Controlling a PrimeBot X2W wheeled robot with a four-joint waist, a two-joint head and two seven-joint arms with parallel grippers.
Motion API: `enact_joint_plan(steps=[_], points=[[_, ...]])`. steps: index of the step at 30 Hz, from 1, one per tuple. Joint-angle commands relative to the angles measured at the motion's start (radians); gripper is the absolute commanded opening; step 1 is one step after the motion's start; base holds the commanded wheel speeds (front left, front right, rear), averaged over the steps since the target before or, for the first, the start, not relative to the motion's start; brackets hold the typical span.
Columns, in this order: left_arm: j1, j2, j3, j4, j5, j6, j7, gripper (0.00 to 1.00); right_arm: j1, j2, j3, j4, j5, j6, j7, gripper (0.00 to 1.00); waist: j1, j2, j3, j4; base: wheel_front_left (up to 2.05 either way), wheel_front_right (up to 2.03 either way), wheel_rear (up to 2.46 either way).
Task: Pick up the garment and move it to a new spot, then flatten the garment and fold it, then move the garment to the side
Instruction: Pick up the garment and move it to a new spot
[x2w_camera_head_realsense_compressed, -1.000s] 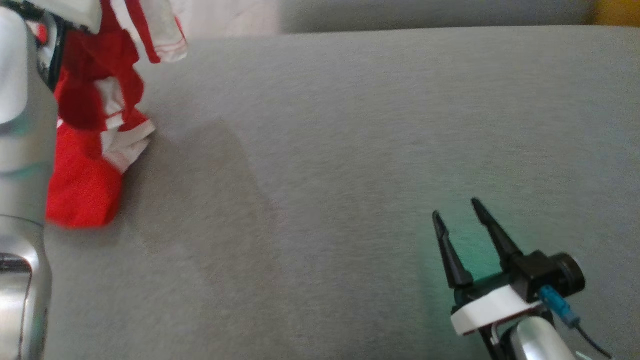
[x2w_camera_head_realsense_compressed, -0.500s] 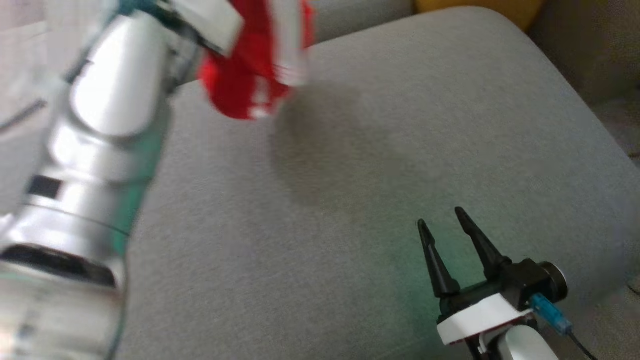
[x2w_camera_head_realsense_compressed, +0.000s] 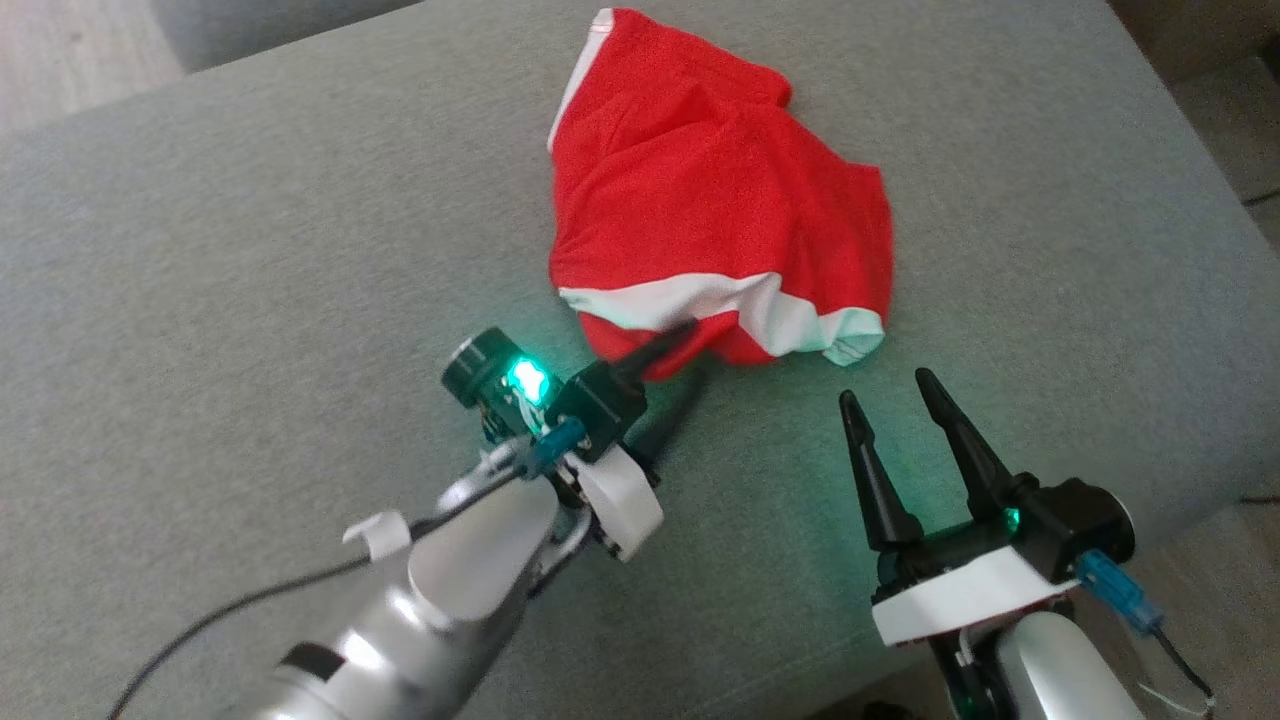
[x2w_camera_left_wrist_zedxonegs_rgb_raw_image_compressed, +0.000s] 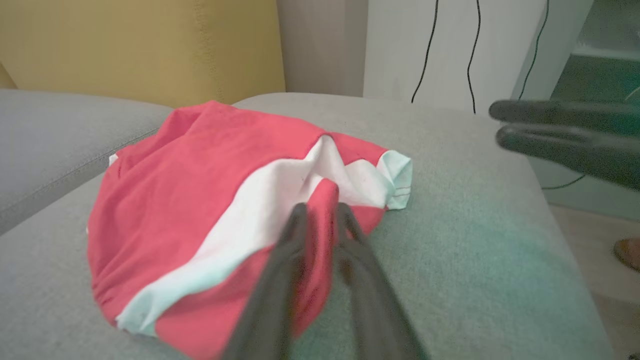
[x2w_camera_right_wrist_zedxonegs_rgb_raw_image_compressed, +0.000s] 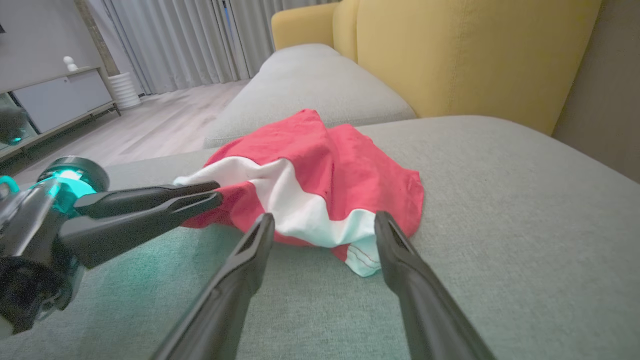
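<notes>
Left wrist view: left gripper (x2w_camera_left_wrist_zedxonegs_rgb_raw_image_compressed: 321, 209) has a red fold between narrowly parted fingers; clamping cannot be confirmed. The crumpled red-and-white fabric garment (x2w_camera_left_wrist_zedxonegs_rgb_raw_image_compressed: 200, 165) lies on the grey upholstered cushion (x2w_camera_left_wrist_zedxonegs_rgb_raw_image_compressed: 475, 240). Right gripper (x2w_camera_head_realsense_compressed: 888, 386) stands spread, empty, near its hem.

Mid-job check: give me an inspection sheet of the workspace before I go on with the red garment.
Surface: grey cushion, plain even fabric.
Job's things: red and white garment, crumpled in a heap on the cushion, not yet flattened or folded.
Clutter: nothing seen.
Grippers: left gripper at the garment's near edge, a red fold between its fingers, grip unclear; right gripper open, short of the garment, not touching it.
Cables: black cable beside the left arm; wall cables hanging in the left wrist view.
Surroundings: yellow sofa back, curtains, wooden floor.
</notes>
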Motion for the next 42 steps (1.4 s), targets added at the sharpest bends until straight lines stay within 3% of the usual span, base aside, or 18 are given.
enact_joint_plan(steps=[1,5,8,12,17,23,30,42], points=[[-0.031,0.002,0.017,-0.059,-0.029,0.017,-0.016,1.00,-0.004,-0.001,0.015,-0.030,0.006,-0.002,-0.004,1.00,-0.0004,0.0000,-0.004,0.020,0.00,0.00,0.00],[0.028,0.001,-0.014,-0.169,-0.105,0.090,-0.027,1.00,0.019,-0.001,-0.003,-0.021,-0.003,-0.002,-0.004,1.00,-0.0004,0.0000,-0.046,0.075,0.00,0.00,0.00],[0.079,0.001,0.016,-0.262,-0.149,0.167,-0.029,1.00,0.041,-0.001,-0.034,-0.019,-0.014,-0.002,-0.004,1.00,-0.0004,0.0000,-0.099,0.135,0.00,0.00,0.00],[0.176,0.003,0.118,-0.347,-0.142,0.255,-0.029,1.00,0.069,-0.001,-0.075,-0.014,-0.022,-0.002,-0.004,1.00,-0.0004,0.0000,-0.177,0.220,0.00,0.00,0.00],[0.330,0.040,0.274,-0.408,-0.123,0.309,-0.030,1.00,0.099,-0.001,-0.126,-0.005,-0.025,-0.002,-0.004,1.00,-0.0004,0.0000,-0.264,0.312,0.00,0.00,0.00],[0.475,0.073,0.434,-0.489,-0.091,0.333,-0.030,1.00,0.113,-0.001,-0.170,-0.011,-0.024,-0.002,-0.004,1.00,-0.0004,0.0000,-0.308,0.364,0.00,0.00,0.00],[0.670,0.079,0.587,-0.567,-0.022,0.321,-0.030,1.00,0.187,0.000,-0.218,-0.026,-0.020,-0.002,-0.004,1.00,-0.0004,0.0000,-0.359,0.392,0.00,0.00,0.00],[0.842,0.028,0.698,-0.614,0.090,0.262,-0.030,1.00,0.268,0.000,-0.221,-0.028,-0.017,-0.002,-0.004,1.00,-0.0004,0.0000,-0.394,0.392,0.00,0.00,0.00]])
